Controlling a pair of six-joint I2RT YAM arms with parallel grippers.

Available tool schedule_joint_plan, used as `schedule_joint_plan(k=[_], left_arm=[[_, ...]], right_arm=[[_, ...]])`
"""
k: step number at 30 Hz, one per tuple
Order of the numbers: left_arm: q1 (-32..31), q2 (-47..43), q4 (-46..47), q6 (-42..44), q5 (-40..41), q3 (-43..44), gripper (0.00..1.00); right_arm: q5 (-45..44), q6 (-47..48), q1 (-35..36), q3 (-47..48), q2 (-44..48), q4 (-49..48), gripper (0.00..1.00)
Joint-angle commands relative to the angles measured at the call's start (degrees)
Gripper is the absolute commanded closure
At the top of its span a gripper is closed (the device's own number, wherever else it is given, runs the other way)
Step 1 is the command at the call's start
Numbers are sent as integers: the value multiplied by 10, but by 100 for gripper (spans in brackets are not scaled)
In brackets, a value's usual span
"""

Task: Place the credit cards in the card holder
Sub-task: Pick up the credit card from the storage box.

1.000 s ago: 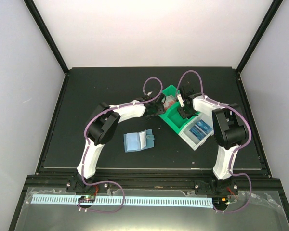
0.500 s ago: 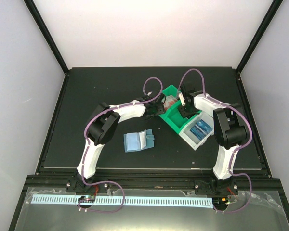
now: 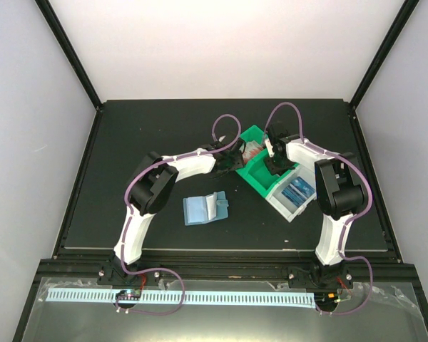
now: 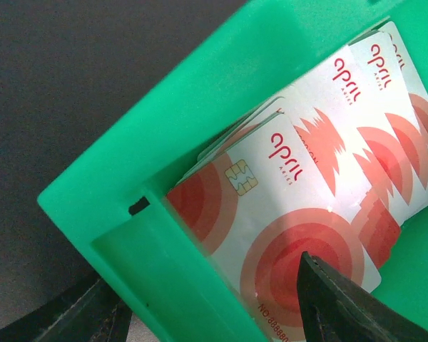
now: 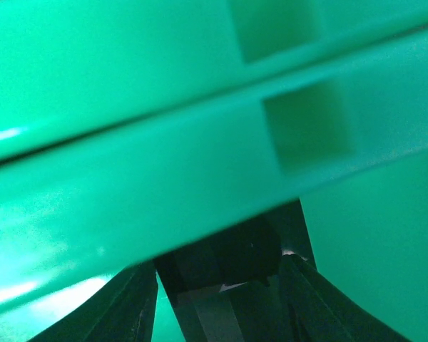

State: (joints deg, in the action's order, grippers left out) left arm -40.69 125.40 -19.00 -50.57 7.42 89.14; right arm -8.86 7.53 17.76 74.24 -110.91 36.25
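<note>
Two arms crowd over two green bins (image 4: 128, 142), and that is your first risk: the wrists are very near each other, so a careless move could knock them together or push the bins.

Your left gripper (image 4: 207, 292) stands open across the bin wall, with one finger outside and one inside above the red and white cards (image 4: 299, 214). If you close it here, I think it will pinch the wall and not a card, and the bin may tilt and spill.

Your right gripper (image 5: 217, 271) is pressed close to the green plastic. Its fingers stand apart, but I cannot tell whether they hold anything.

The card holder (image 3: 203, 209) lies unfolded on the black table (image 3: 128, 128), well apart from both grippers. The blue credit cards (image 3: 297, 191) lie in the white bin (image 3: 279, 205), beside the green ones.

I count one card holder, three bins, what looks like two blue cards, and at least four red and white cards, fanned.
</note>
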Motion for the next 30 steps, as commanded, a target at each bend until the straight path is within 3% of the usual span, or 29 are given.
schedule_joint_plan(k=[1,30], left_arm=[[0,10,-20,15,0,1,37],[0,12,-23,17,2,2,37]], right_arm=[[-52,-13,-10,15,-6,-11,52],[-64,-17,-11,27,38,0,52]])
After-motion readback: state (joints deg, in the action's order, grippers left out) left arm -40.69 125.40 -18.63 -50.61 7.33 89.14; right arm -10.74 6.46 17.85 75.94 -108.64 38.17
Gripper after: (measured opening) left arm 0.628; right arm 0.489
